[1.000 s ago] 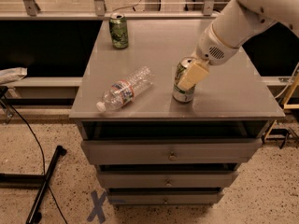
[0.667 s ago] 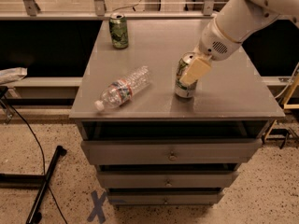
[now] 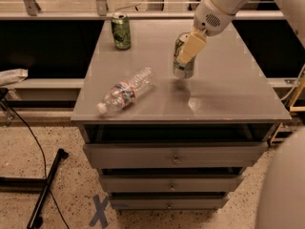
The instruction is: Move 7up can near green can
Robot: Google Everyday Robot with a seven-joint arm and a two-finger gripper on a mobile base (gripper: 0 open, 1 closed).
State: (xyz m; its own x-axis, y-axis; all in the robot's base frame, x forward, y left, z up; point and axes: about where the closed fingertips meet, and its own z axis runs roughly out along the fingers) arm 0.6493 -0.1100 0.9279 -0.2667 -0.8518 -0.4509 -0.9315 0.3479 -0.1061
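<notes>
Jaws grip the cylindrical 7up can (image 3: 182, 69) over smooth grey table (image 3: 228, 94); green can (image 3: 121, 31) apart.

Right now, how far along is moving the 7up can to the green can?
Done: the gripper is shut on the 7up can. In hand: the carry; it's mid-table, apart from the green can at the far-left corner. Left: set it beside, release.

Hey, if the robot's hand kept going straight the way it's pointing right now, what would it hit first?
The hand, shut on the 7up can, points down and slightly left, so probably the table top just beneath the can; depth is unclear.
</notes>
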